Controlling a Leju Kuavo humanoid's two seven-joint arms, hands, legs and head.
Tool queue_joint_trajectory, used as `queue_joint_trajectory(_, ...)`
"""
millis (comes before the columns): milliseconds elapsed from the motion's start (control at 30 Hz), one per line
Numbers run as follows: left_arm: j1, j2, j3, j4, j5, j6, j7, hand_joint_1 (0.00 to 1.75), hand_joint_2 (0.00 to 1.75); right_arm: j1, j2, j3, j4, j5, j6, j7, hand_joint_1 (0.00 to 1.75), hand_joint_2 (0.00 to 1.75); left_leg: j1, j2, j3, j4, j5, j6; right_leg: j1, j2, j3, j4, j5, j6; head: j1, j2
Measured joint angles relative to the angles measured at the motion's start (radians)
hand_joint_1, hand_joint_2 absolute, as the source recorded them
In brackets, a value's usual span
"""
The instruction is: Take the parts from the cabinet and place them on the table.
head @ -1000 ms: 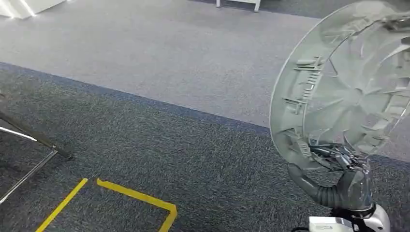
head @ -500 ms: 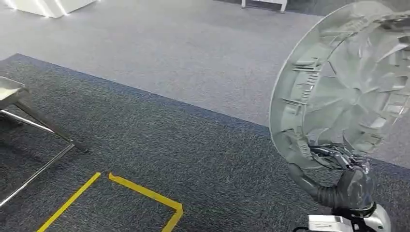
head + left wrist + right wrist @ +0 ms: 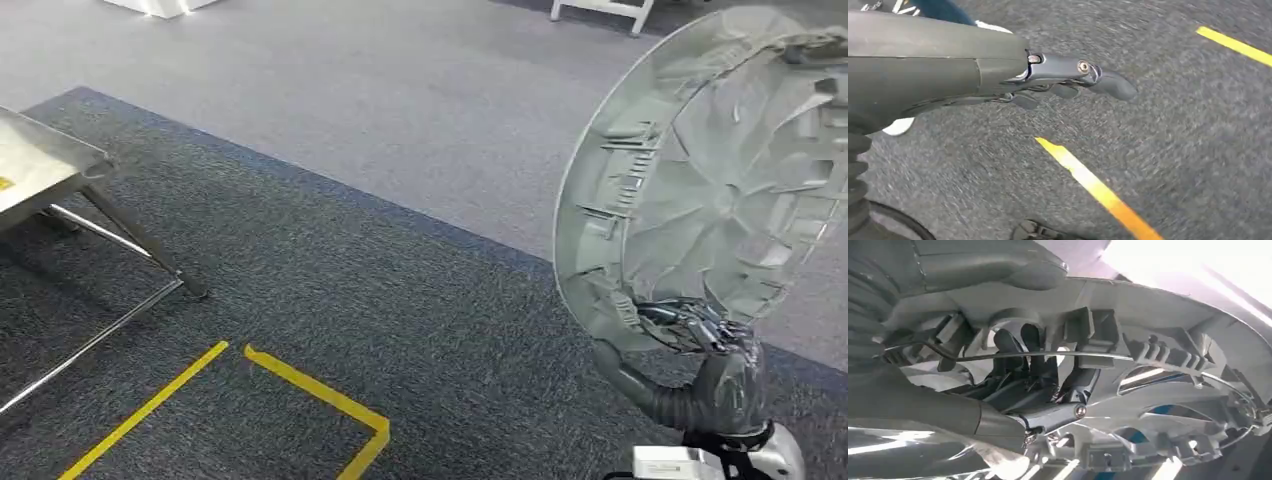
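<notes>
Silver plastic wheel cover held up by the robot's right hand over carpet.

Head view: the round silver-grey plastic wheel cover (image 3: 710,170) stands on edge, its lower rim gripped by the right hand (image 3: 700,340); a metal-legged table (image 3: 40,165) sits at the far left, yellow floor tape (image 3: 300,390) on dark carpet (image 3: 400,300). Left wrist view: the left hand (image 3: 1068,82) holds nothing, fingers loosely extended above the carpet. Right wrist view: dark fingers (image 3: 1020,352) hook through the cover's ribbed inner side.
</notes>
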Motion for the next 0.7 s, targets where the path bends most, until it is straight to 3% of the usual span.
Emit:
queue_joint_trajectory(67,-0.002,-0.003,0.004,0.0,-0.003,-0.001,0.0,0.0,1.75,0.003,-0.001,0.0,0.0,0.002,0.0,0.0,1.75,1.75,-0.001,-0.01,-0.001,0.0,-0.002,0.003,-0.001,0.017,-0.081,0.163,-0.07,0.005,0.003,0.0)
queue_joint_trajectory(100,-0.002,-0.003,0.005,0.0,-0.005,-0.001,-0.001,0.0,1.75,0.003,-0.001,0.0,0.0,0.002,0.0,0.0,1.75,1.75,-0.002,-0.016,-0.001,0.001,-0.002,0.003,0.0,0.02,-0.117,0.225,-0.088,0.006,0.003,0.0)
queue_joint_trajectory(133,-0.002,-0.004,0.006,0.0,-0.005,-0.001,-0.001,0.0,1.75,0.003,-0.001,0.001,0.0,0.002,0.0,0.0,1.75,1.75,-0.002,-0.019,0.0,0.001,-0.002,0.003,0.0,0.02,-0.13,0.245,-0.087,0.007,0.003,0.0)
queue_joint_trajectory(267,-0.002,-0.004,0.006,0.0,-0.005,-0.001,-0.001,0.0,1.75,0.003,-0.001,0.001,0.0,0.002,0.0,0.0,1.75,1.75,-0.002,-0.02,0.0,0.001,-0.002,0.003,0.0,0.02,-0.132,0.246,-0.084,0.007,0.003,0.0)
queue_joint_trajectory(300,-0.002,-0.004,0.007,0.0,-0.005,-0.001,-0.001,0.0,1.75,0.003,-0.001,0.0,0.0,0.002,0.0,0.0,1.75,1.75,-0.002,-0.023,0.001,0.001,-0.002,0.003,-0.001,0.02,-0.132,0.24,-0.071,0.007,0.003,0.0)
queue_joint_trajectory(333,-0.002,-0.004,0.007,0.0,-0.005,-0.001,-0.001,0.0,1.75,0.003,-0.002,0.0,0.0,0.002,0.0,0.0,1.75,1.75,-0.002,-0.03,0.002,0.002,-0.003,0.003,-0.001,0.021,-0.119,0.203,-0.038,0.006,0.003,0.0)
queue_joint_trajectory(367,-0.005,-0.005,0.008,0.0,-0.008,-0.001,-0.001,0.0,1.75,0.003,-0.002,0.0,0.001,0.002,0.0,0.001,1.75,1.75,-0.008,-0.057,0.004,0.008,-0.009,-0.01,-0.004,0.07,0.006,-0.057,0.064,0.001,0.003,0.0)
queue_joint_trajectory(467,-0.003,-0.005,0.011,0.0,-0.015,0.0,-0.002,0.0,1.75,0.005,-0.002,0.0,-0.001,0.002,0.0,0.001,1.75,1.75,0.0,-0.071,-0.004,0.008,-0.002,-0.023,0.001,0.058,0.01,-0.059,0.066,-0.009,0.002,0.0)
queue_joint_trajectory(500,-0.004,-0.005,0.014,0.0,-0.019,0.0,-0.002,0.0,1.75,0.005,-0.002,0.0,-0.001,0.002,0.0,0.001,1.75,1.75,-0.002,-0.077,-0.004,0.009,-0.004,-0.029,-0.003,0.051,0.013,-0.066,0.069,-0.017,0.001,0.0)
queue_joint_trajectory(533,-0.005,-0.003,0.016,0.0,-0.019,0.001,-0.002,0.0,1.75,0.004,-0.002,0.0,-0.001,0.002,0.0,0.001,1.75,1.75,-0.001,-0.058,-0.005,0.02,-0.016,-0.034,-0.006,0.041,0.017,-0.07,0.072,-0.022,0.002,0.0)
queue_joint_trajectory(567,-0.006,-0.003,0.017,0.0,-0.021,0.002,-0.003,0.0,1.75,0.005,-0.002,0.0,-0.001,0.002,0.0,0.001,1.75,1.75,-0.003,-0.034,-0.021,0.058,-0.045,-0.039,-0.005,0.034,0.019,-0.07,0.069,-0.028,-0.007,0.0)
queue_joint_trajectory(600,-0.008,-0.003,0.02,0.0,-0.024,0.002,-0.003,0.0,1.75,0.006,-0.002,-0.001,-0.001,0.002,0.0,0.001,1.75,1.75,0.0,-0.025,-0.052,0.129,-0.084,-0.043,-0.004,0.026,0.02,-0.07,0.067,-0.032,-0.007,0.0)
queue_joint_trajectory(667,-0.01,-0.003,0.025,0.0,-0.029,0.005,-0.004,0.0,1.75,0.006,-0.002,0.0,-0.001,0.002,0.0,0.001,1.75,1.75,0.004,-0.021,-0.118,0.274,-0.143,-0.048,-0.002,0.009,0.022,-0.069,0.065,-0.035,-0.007,0.0)
queue_joint_trajectory(700,-0.009,-0.003,0.026,0.0,-0.032,0.005,-0.005,0.0,1.75,0.006,-0.002,0.0,-0.001,0.002,0.0,0.001,1.75,1.75,0.005,-0.021,-0.134,0.307,-0.145,-0.05,-0.002,0.003,0.023,-0.069,0.064,-0.035,-0.008,0.0)
